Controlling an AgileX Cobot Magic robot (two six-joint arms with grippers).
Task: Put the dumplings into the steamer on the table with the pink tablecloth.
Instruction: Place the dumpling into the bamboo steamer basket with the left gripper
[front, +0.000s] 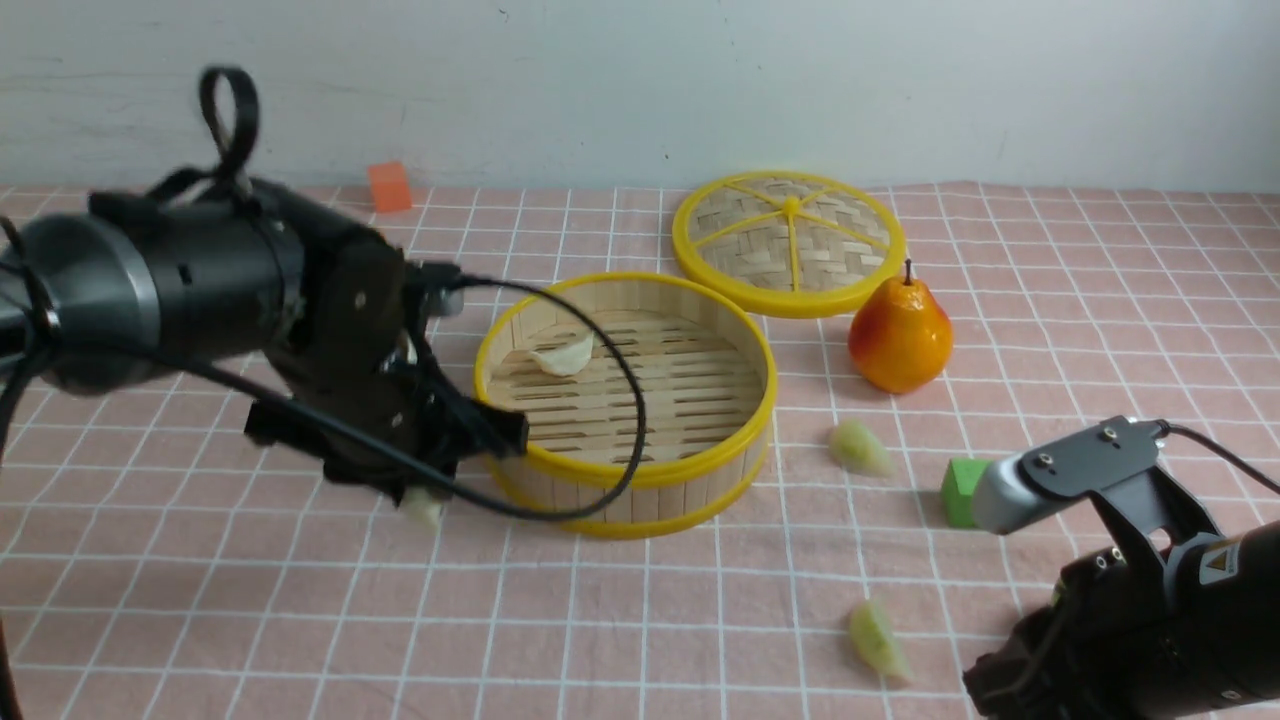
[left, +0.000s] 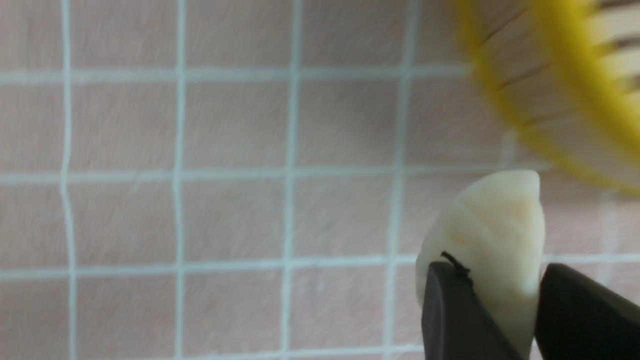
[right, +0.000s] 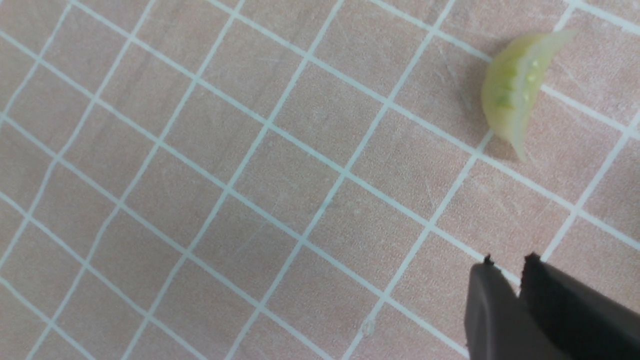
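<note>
My left gripper (left: 492, 280) is shut on a cream-white dumpling (left: 492, 225), held above the pink tablecloth (front: 250, 600) just left of the steamer (front: 625, 480); it shows below the gripper in the front view (front: 422, 507). The steamer's yellow rim (left: 565, 95) is blurred in the left wrist view. A second cream-white dumpling (front: 563, 355) lies inside the steamer. Two pale green dumplings lie on the cloth, one right of the steamer (front: 860, 447), one nearer the front (front: 878, 640). My right gripper (right: 507, 265) is partly open and empty, with a green dumpling (right: 515, 95) on the cloth ahead of it.
The flat woven steamer lid (front: 790, 240) lies behind the steamer. An orange-red pear (front: 900, 335) stands at its right. A green cube (front: 962, 492) sits by my right arm. An orange cube (front: 389, 186) is at the back left near the wall.
</note>
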